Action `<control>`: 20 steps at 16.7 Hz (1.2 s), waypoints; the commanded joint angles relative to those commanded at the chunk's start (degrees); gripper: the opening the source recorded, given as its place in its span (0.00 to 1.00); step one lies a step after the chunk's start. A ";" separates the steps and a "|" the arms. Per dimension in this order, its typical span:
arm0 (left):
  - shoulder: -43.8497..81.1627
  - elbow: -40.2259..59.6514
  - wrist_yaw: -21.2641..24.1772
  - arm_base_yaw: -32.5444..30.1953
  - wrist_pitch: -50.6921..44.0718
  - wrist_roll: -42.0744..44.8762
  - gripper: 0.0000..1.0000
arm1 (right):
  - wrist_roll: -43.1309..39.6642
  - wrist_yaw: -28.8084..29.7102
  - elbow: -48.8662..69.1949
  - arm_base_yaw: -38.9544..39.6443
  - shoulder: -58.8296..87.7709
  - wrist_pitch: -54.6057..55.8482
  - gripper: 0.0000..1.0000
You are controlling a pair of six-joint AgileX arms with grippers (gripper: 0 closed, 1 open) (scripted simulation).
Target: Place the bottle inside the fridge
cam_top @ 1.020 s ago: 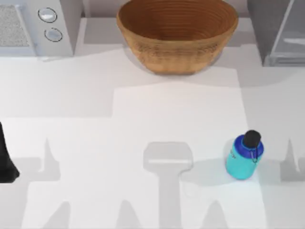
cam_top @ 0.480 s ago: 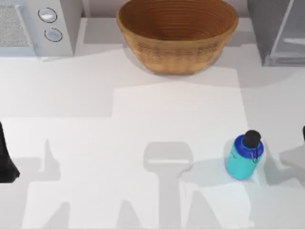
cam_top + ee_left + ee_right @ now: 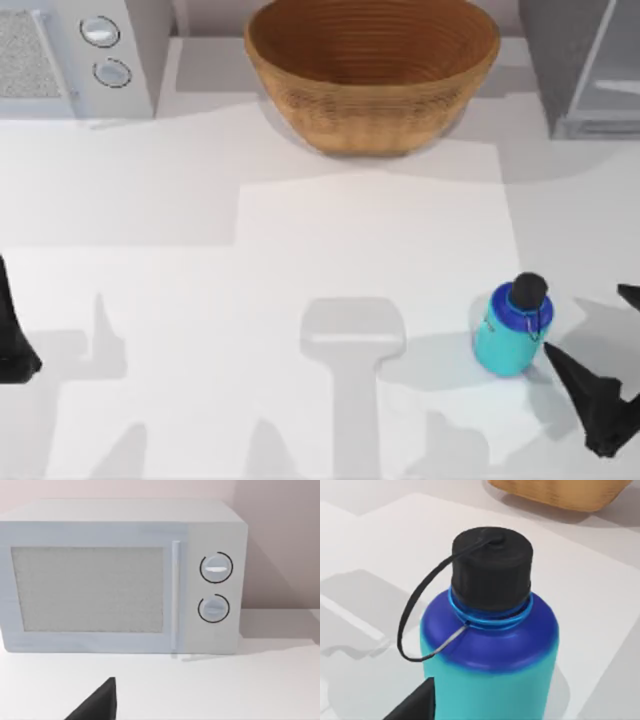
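- Seen from above, a white table [image 3: 300, 220] holds a small cyan bottle [image 3: 510, 328] with a dark blue shoulder and black cap. It stands upright at about 4 o'clock from the table's middle.
- The fridge [image 3: 585, 65], a tall dark grey box with a pale glassy panel, sits at the far right corner, about 1 o'clock, well apart from the bottle.
- A woven basket [image 3: 372, 70] sits at 12 o'clock. A light grey microwave [image 3: 75, 55] with two round dials sits at 11 o'clock.
- The right gripper [image 3: 588, 345] is at the table's right edge, just beside the bottle at its 4 o'clock. Its two dark fingers are spread wide and hold nothing: one tip points toward the bottle's base, the other sits farther right, near the frame edge.
- The left arm [image 3: 12, 330] is parked at the left edge, about 9 o'clock. Whether its fingers are open or closed cannot be told.
- Step in hand, as a judgement: the reach for the bottle. It is not yet grasped and nothing is in the fridge.
- The next move probably calls for bringing the open fingers around the bottle's body, closing on it without tipping it, then lifting and carrying it toward 1 o'clock to the fridge.
- The right wrist view adds close detail: the bottle [image 3: 490, 645] looms large, with a ribbed black cap [image 3: 492, 567] and a thin loop [image 3: 425, 615] hanging from cap to shoulder. A dark fingertip [image 3: 417, 702] sits just beside the cyan body; contact cannot be told.
- The left wrist view faces the microwave [image 3: 120, 577] front on, showing its speckled window, which the overhead view cuts off.
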 joint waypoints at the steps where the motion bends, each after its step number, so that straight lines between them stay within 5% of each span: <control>1: 0.00 0.00 0.00 0.00 0.00 0.00 1.00 | -0.51 -1.47 -0.11 0.29 3.70 3.08 1.00; 12: 0.00 0.00 0.00 0.00 0.00 0.00 1.00 | -2.11 -5.58 -0.06 1.23 13.79 11.62 1.00; 20: 0.00 0.00 0.00 0.00 0.00 0.00 1.00 | 1.45 3.16 8.60 10.46 30.10 20.68 1.00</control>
